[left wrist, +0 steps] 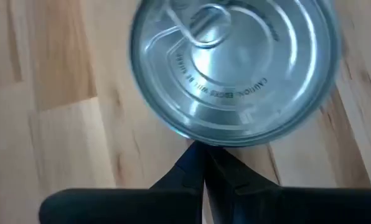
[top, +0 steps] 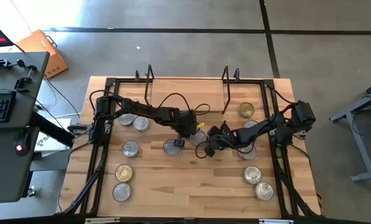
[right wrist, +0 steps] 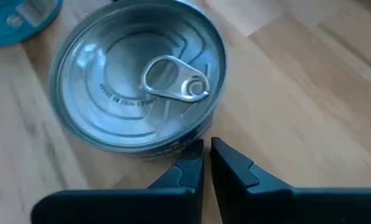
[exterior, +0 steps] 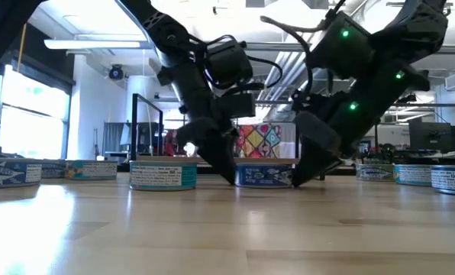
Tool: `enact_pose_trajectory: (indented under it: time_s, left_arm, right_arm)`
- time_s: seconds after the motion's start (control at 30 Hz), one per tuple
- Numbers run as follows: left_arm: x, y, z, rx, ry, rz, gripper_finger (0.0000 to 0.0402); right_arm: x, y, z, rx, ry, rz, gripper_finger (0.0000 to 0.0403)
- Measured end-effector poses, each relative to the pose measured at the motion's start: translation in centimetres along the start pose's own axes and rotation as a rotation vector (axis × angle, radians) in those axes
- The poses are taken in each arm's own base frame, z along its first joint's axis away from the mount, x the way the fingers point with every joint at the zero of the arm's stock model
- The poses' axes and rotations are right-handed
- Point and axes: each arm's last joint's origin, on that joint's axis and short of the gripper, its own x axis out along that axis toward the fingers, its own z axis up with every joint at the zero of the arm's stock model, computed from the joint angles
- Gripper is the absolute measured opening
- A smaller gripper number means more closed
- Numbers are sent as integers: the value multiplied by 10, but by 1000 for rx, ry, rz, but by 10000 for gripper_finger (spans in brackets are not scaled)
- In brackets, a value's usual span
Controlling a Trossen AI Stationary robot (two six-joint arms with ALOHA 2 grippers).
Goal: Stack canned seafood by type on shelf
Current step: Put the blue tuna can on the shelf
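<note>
Both grippers are down at the middle of the table (top: 192, 186), fingers shut and holding nothing: the left gripper (left wrist: 204, 165) has its tips against a silver-topped tin (left wrist: 235, 62), and the right gripper (right wrist: 205, 158) sits just short of another silver tin (right wrist: 139, 74). Around them lie roughly a dozen tins, two with gold tops. Beyond both grippers, the wire-framed shelf (top: 188, 93) is empty.
</note>
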Motion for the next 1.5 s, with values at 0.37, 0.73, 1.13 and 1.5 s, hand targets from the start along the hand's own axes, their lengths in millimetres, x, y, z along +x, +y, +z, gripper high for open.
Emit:
enact_pose_trajectory:
  time_s: [0.37, 0.73, 1.13, 1.5]
  left_arm:
    - [-23, 22, 3, -43, -13, 184, 0]
    - [-48, -24, -2, 235, -221, 0, 0]
    - [-19, -53, -8, 496, -507, 5, 98]
    - [-7, -48, -12, 530, -400, 64, 134]
  right_arm:
    - [-21, 35, -30, -70, 15, 99, 21]
    - [-40, 48, -53, -43, -154, -36, 21]
    - [-36, 42, -47, -38, -197, -105, 21]
    - [-35, 40, -46, -43, -202, -117, 21]
